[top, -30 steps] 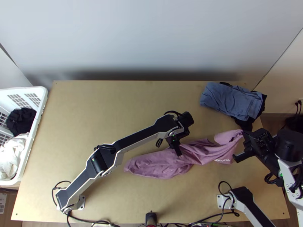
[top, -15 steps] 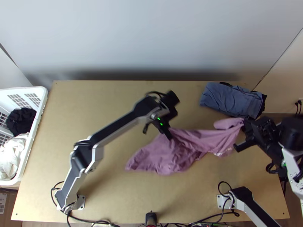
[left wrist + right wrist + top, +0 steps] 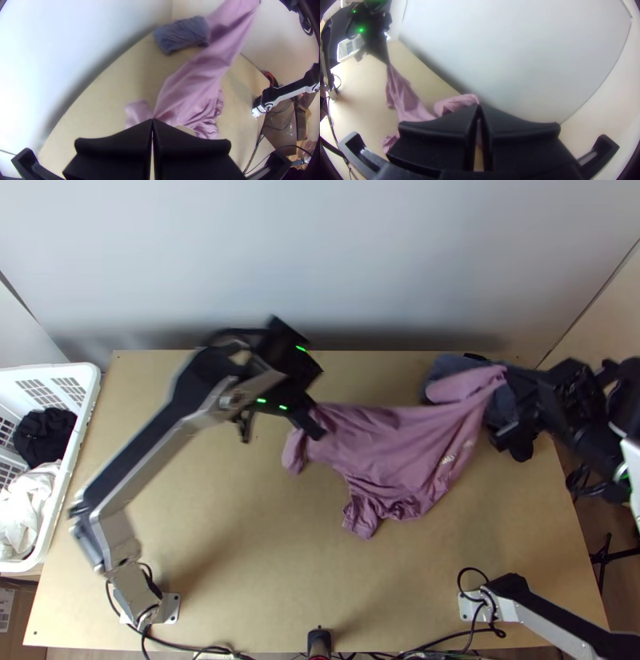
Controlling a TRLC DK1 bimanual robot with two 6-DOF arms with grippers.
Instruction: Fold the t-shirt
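T-shirt [image 3: 392, 452], the pinkish-purple one, is hanging stretched between both grippers over the wooden table [image 3: 240, 572], so it's sagging in the middle and not lying flat. Left gripper [image 3: 314, 426] is pinching one end, fingers pressing together on the fabric, with a small flap dangling right beside it. Right gripper [image 3: 507, 374] is pinching the other end the same way, tips closing on a gathered bit, and a puffy, rolled-over part is bulging next to them. Lower down the cloth is kinda bunching up into wrinkles, and some white print is showing toward the right side. Can't tell if the bottom is touching the table, tbh. From above, the right end is overlapping a folded blue garment [image 3: 445, 367] near the table's far right corner. Over on the left, a white basket [image 3: 74, 460] is holding black cloth [image 3: 44, 436] and white cloth [image 3: 28, 500].
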